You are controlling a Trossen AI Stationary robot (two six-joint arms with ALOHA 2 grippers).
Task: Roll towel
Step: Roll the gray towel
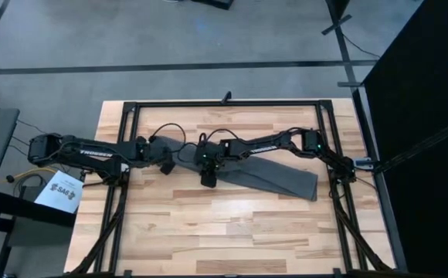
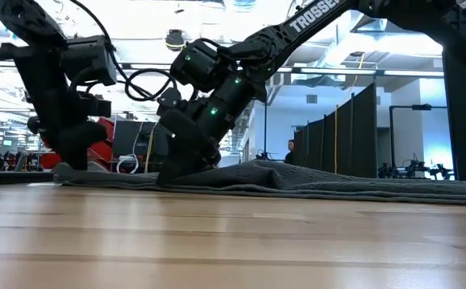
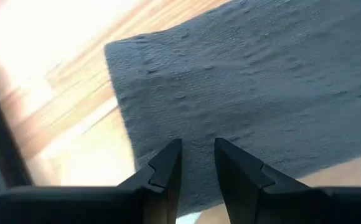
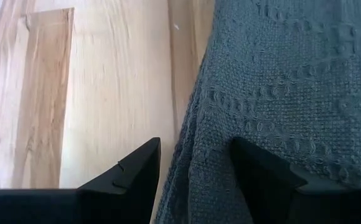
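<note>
Lying flat across the middle of the wooden table [image 1: 208, 224]: the dark grey towel [image 1: 274, 174], stretched in a long band from beneath the left gripper [image 1: 164, 165] out toward the right arm's base.

Hovering low over one end of the towel [image 3: 261, 81]: the left gripper [image 3: 198, 163], its two fingers [image 3: 168, 165] parted by only a narrow gap, cloth showing under and between the tips, a corner of the towel sitting just ahead of them, bare wood beyond that corner. Not clear whether any fabric is being pinched.

Pressing down at the towel's long edge [image 4: 280, 81]: the right gripper [image 1: 208, 179], fingers [image 4: 137, 171] spread wide, one tip over bare wood, the other over the weave, the towel's edge running between them. Nothing being grasped there.

Showing in the low view: the right gripper [image 2: 177, 164] reaching down to the cloth [image 2: 313, 177], a low ridge of fabric rising just behind the fingertips, the left gripper [image 2: 68, 164] standing at the towel's far end.
</note>
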